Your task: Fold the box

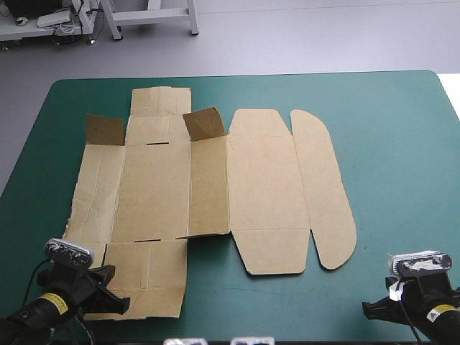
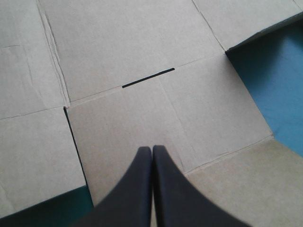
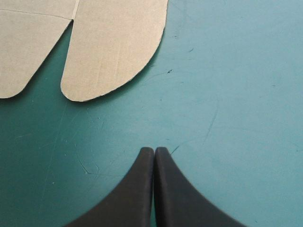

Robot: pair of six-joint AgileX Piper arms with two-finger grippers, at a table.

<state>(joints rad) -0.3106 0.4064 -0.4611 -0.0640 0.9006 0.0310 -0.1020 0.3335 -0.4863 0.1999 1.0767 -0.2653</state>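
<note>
Left wrist view: the left hand (image 2: 152, 147), fingers together, hovers over the near flap (image 2: 189, 118) of the box (image 2: 132, 38). The right hand (image 3: 154, 148), also together, hangs above bare teal-green surface (image 3: 227, 94) beside a rounded flap (image 3: 113, 52). The brown box lies flat, left of centre. Folding seems unstarted; next a hand likely must part and lift a side wall.

No legible text in any view. Only candidates are in the high view: a yellow left-arm sticker (image 1: 54, 303) and a yellow right-arm sticker (image 1: 440, 310), one near each wrist. Both carry dark print, too small to read.
</note>
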